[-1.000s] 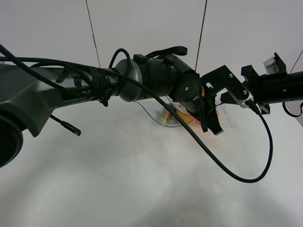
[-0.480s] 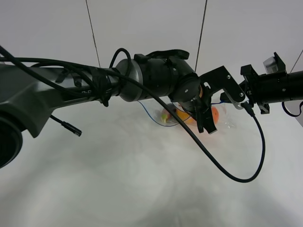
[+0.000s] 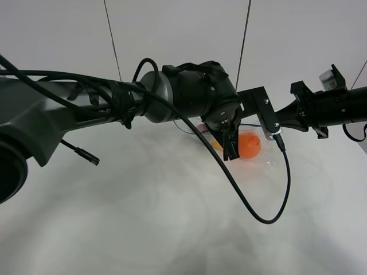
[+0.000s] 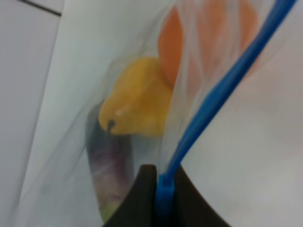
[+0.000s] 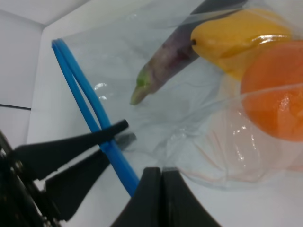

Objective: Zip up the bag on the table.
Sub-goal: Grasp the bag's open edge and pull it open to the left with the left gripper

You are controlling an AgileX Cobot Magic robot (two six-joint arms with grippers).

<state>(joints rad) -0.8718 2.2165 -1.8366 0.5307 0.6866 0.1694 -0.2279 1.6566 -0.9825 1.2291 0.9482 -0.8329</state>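
Blue zipper strip (image 5: 81,87): one line between the grippers. Beyond the left one it splits into two strands, so that stretch looks unsealed.
Left gripper (image 4: 163,187): fingers pinched shut on the zipper strip, likely to press it closed by sliding along.
Right gripper (image 5: 158,187): fingers closed at the strip's end, apparently clamping it to anchor against the pull.
Clear bag (image 5: 189,142): lies on the white table (image 3: 143,217), far and right of centre, holding eggplant (image 5: 175,56), pear (image 5: 236,38) and orange (image 5: 274,94).
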